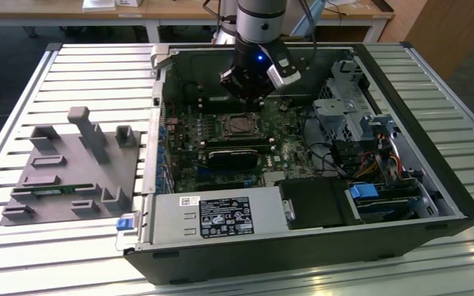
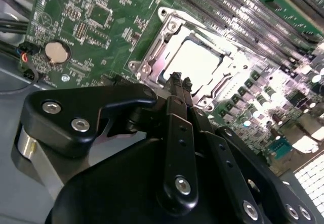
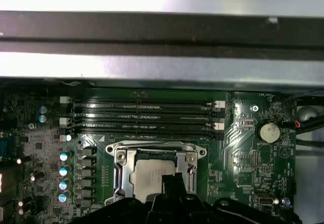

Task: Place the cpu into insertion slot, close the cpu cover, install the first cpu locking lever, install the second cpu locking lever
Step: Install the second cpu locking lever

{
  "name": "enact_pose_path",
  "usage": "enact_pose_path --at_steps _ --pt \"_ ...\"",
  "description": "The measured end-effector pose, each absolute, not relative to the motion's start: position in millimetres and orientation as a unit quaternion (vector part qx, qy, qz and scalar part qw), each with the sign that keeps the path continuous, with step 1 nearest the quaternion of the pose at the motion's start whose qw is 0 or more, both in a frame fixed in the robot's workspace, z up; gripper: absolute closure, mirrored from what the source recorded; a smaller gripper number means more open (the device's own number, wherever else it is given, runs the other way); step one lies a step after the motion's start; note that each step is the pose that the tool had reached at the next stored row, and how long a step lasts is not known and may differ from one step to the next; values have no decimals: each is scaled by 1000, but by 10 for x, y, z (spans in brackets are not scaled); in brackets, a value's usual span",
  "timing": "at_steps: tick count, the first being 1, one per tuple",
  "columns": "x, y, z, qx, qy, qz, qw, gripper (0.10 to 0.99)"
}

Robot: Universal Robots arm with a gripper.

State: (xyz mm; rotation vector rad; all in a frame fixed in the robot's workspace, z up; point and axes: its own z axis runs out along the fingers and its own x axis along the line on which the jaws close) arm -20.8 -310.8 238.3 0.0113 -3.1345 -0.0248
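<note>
1. Above the green circuit board [image 1: 220, 145] we log the end effector [image 2: 179, 79], fingertips clenched together, grasping nothing.
2. Just beyond its tips we note the cpu [image 2: 195, 62] seated in the insertion slot [image 3: 156, 173], cpu cover [image 2: 169, 34] closed around it.
3. Around these we list the open computer case [image 1: 434, 160] on the slatted counter [image 1: 97, 74].

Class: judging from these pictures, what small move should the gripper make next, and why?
Probably lower slightly toward the socket's edge to work a locking lever: the cpu already sits under the closed cpu cover, and the shut gripper hovers right above it.
</note>
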Motion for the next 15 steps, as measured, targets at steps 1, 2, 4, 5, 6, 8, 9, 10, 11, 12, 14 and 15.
enact_pose_path --at_steps 1,2,4,5,6,8,9,10,11,12,14,15 --pt "-208 -3121 2383 4 -1000 -8 3 980" --pt "-208 -3135 2382 4 -1000 -8 3 980" --pt "-208 -3164 2381 4 -1000 -8 3 980" --pt "-208 -3182 2381 4 -1000 -8 3 980" --pt "-208 -3195 2381 4 -1000 -8 3 980" --pt "-208 -3224 2380 4 -1000 -8 3 980" --pt "-208 -3239 2379 4 -1000 -8 3 980" --pt "-208 -3250 2379 4 -1000 -8 3 980" --pt "-208 -3262 2379 4 -1000 -8 3 980" --pt "-208 -3271 2380 4 -1000 -8 3 980" --pt "-209 -3278 2379 4 -1000 -8 3 980" --pt "-208 -3278 2379 4 -1000 -8 3 980"
